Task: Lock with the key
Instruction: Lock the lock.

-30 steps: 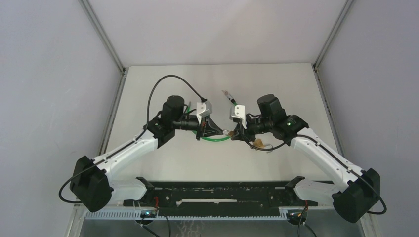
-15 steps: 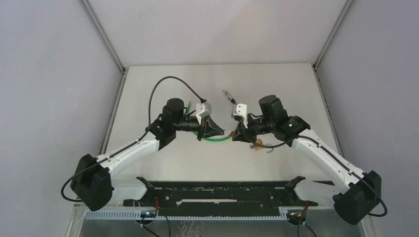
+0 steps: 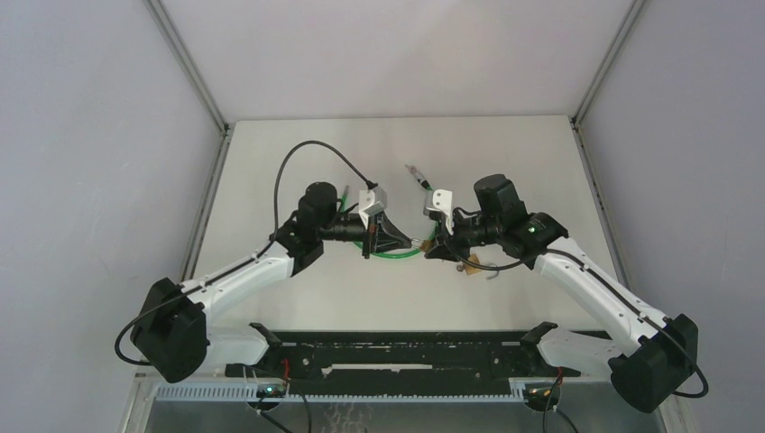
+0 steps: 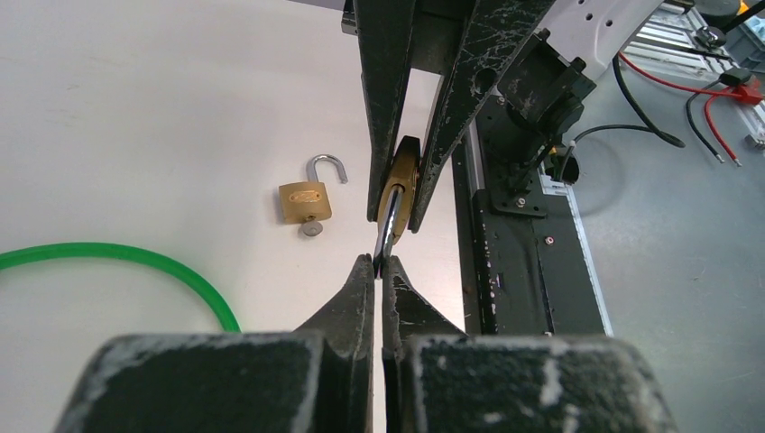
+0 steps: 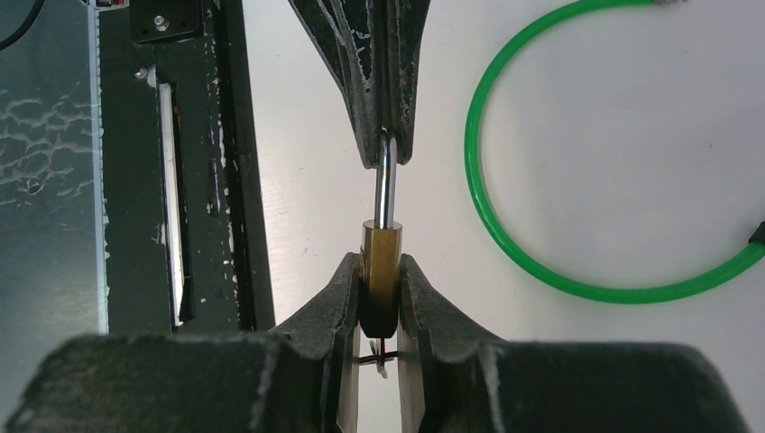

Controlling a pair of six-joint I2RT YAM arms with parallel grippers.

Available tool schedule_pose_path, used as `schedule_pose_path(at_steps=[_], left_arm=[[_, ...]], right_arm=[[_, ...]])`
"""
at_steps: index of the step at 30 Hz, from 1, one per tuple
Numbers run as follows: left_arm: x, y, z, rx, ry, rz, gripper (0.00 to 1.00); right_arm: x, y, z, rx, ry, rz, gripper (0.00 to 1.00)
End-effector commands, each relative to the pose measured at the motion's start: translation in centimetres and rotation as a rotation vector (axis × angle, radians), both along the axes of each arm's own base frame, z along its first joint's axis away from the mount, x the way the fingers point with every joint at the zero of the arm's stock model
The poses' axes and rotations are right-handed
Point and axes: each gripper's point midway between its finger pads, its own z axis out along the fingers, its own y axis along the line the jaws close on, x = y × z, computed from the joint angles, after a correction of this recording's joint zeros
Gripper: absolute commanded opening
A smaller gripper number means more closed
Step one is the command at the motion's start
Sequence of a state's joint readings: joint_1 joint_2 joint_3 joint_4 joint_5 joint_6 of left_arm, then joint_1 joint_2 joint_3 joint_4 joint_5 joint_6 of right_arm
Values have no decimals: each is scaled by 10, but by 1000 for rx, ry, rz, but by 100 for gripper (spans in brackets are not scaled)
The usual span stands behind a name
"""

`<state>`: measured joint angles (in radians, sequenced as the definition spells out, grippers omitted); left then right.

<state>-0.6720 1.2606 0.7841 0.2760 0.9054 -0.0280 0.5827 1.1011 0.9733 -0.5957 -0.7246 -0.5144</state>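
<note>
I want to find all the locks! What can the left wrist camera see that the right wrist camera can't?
Only the left wrist camera shows a second padlock lying on the table with its shackle open. Only the right wrist camera shows the green cable curving into a big loop; the left wrist camera catches just a short piece of it. Both cameras show the held padlock: the right gripper squeezes its brass body, and the left gripper pinches its silver shackle.
</note>
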Motion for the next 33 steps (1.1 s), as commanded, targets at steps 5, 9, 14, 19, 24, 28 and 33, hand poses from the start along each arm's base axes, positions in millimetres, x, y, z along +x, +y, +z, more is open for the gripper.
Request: schedule_pose_path(at_steps=[5,9,14,19,24,28,33], left_arm=[[-27,-13,-16,19,64,-99,0],[-31,-16,-19,19,77,-114,0],[-35,-20,-21,17,85,-127,0],[-35,-21,-21,12,91,-128,0],[-39,-24,-24,12,92,-140,0],[-45,-28,-26,14,98,-163,0],[-52,-33,-26,9,103,-187,0]], right_arm=[[5,31,71,206,-219,106,0],[8,32,75,209,-223,97,0],[6,36,77,209,-222,106,0],[5,41,80,203,-234,116,0],[6,43,83,195,-251,108,0],[7,45,85,193,-260,102,0],[6,47,85,189,-268,103,0]])
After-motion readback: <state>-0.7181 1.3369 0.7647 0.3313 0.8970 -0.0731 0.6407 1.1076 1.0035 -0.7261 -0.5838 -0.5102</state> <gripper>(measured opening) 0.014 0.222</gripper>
